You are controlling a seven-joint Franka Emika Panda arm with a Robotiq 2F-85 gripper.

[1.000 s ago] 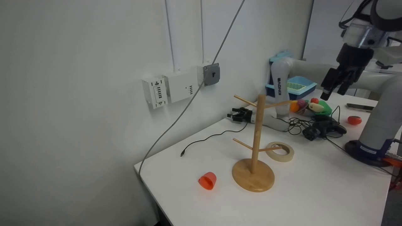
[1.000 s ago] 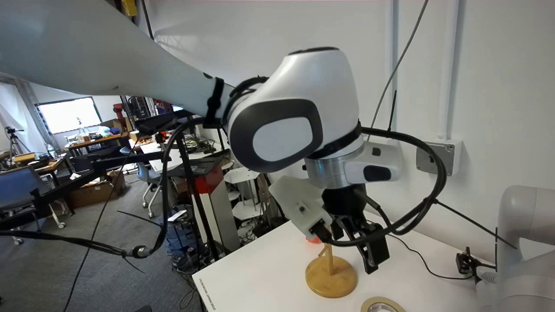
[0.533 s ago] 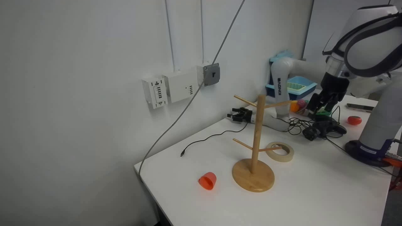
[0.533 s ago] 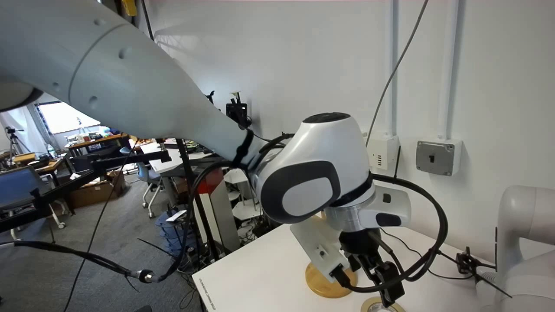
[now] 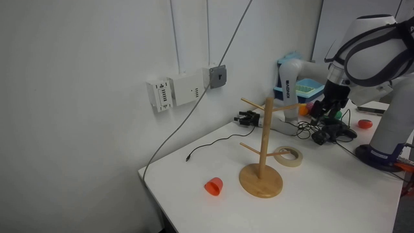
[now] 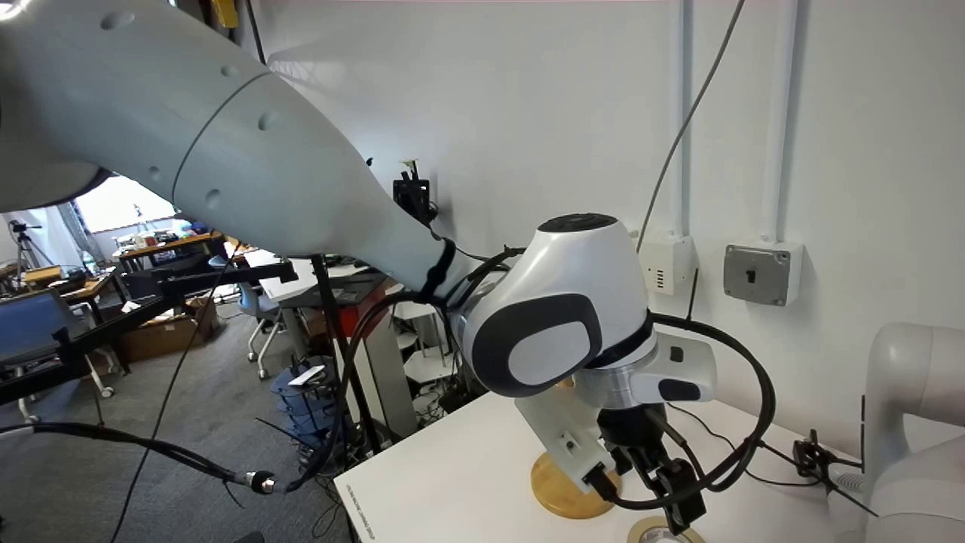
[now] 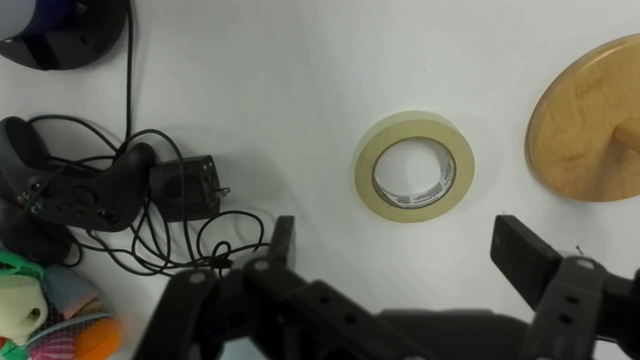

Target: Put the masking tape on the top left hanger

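1. The masking tape (image 7: 364, 175) lies flat on the bench (image 5: 323, 200), far from its edges, so it shouldn't roll.
2. The claw (image 7: 398, 242) is wide apart and empty, likely to grab it.
3. The top left hanger (image 5: 252, 104) is bare, ready for it.

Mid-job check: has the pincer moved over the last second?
Yes. Judged against the masking tape, which lies where it was in an exterior view, the pincer has come lower and closer to it in the picture.
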